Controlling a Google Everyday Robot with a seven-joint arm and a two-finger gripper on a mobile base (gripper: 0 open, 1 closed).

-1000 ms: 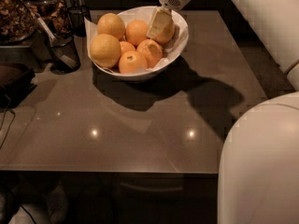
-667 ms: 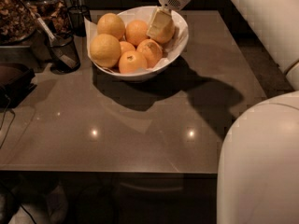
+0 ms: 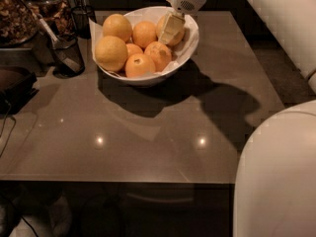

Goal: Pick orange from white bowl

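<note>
The white bowl (image 3: pixel 190 46) stands at the back of the brown table and holds several fruits. Two large pale yellow-orange oranges lie on its left side, one at the back (image 3: pixel 117 26) and one in front (image 3: pixel 111 53). Smaller deeper-orange fruits (image 3: pixel 139 65) fill the middle and front. My gripper (image 3: pixel 171 29) reaches down from the top into the right back of the bowl. It sits against another fruit (image 3: pixel 161 25) that it mostly hides.
A dark mesh cup (image 3: pixel 67 56) with a utensil stands left of the bowl, with another cup (image 3: pixel 81 18) behind it. Food containers (image 3: pixel 17 16) and a dark object (image 3: pixel 14 85) line the left edge. My white body (image 3: pixel 276 177) fills the lower right.
</note>
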